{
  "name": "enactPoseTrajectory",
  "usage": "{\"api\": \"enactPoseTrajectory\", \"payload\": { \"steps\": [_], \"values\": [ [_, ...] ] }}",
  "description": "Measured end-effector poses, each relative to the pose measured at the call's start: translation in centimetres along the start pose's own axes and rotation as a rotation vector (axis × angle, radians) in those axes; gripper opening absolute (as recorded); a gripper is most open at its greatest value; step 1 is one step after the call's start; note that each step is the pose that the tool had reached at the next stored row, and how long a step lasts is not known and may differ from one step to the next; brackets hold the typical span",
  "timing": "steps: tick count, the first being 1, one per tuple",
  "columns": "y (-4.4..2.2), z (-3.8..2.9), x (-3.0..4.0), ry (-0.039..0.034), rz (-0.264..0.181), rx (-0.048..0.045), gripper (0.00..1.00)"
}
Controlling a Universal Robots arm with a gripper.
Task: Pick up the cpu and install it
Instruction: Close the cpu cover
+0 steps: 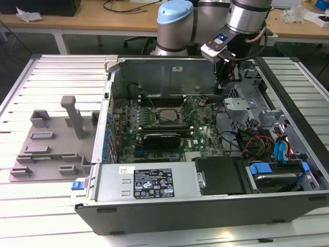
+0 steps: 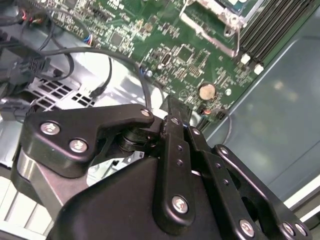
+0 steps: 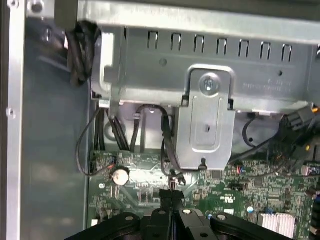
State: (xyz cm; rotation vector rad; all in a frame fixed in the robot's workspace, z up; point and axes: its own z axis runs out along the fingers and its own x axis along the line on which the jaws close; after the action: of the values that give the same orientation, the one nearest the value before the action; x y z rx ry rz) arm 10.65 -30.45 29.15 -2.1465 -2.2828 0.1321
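End effector [image 1: 222,88] [image 2: 172,114] [image 3: 171,196] of black linked metal, clenched inside an open grey desktop computer case [image 1: 154,185].
In both wrist views we see its fingers [image 3: 164,204] pressed together with nothing between them, poised above the green motherboard [image 1: 200,136] near a round silver coin cell [image 3: 119,175]. The small flat square cpu with a pale silvery top [image 1: 166,115] appears to us to lie in the black-framed socket, well apart from the end effector, toward the exterior view's left. A grey plastic tray with upright posts [image 1: 51,149] sits beside the case on the white slatted tabletop [image 1: 51,206].
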Motion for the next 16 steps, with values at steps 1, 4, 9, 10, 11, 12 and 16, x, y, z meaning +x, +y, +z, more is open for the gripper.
{"api": "enactPoseTrajectory", "payload": {
  "steps": [1, 4, 9, 10, 11, 12, 16],
  "values": [
    [0.19, -0.01, -0.01, 0.0, 0.0, 0.0003, 0.11],
    [0.91, -0.06, -0.06, 0.0001, 0.0, 0.0017, 0.11],
    [2.54, -0.16, -0.16, 0.0003, 0.0, 0.0047, 0.11],
    [2.69, -0.16, -0.17, 0.0003, 0.0, 0.0052, 0.11],
    [2.87, -0.17, -0.18, 0.0004, 0.0, 0.0057, 0.11],
    [3.02, -0.17, -0.19, 0.0004, 0.0, 0.0061, 0.11],
    [3.85, 0.37, -0.15, 0.001, -0.001, 0.0139, 0.11]
  ]
}}
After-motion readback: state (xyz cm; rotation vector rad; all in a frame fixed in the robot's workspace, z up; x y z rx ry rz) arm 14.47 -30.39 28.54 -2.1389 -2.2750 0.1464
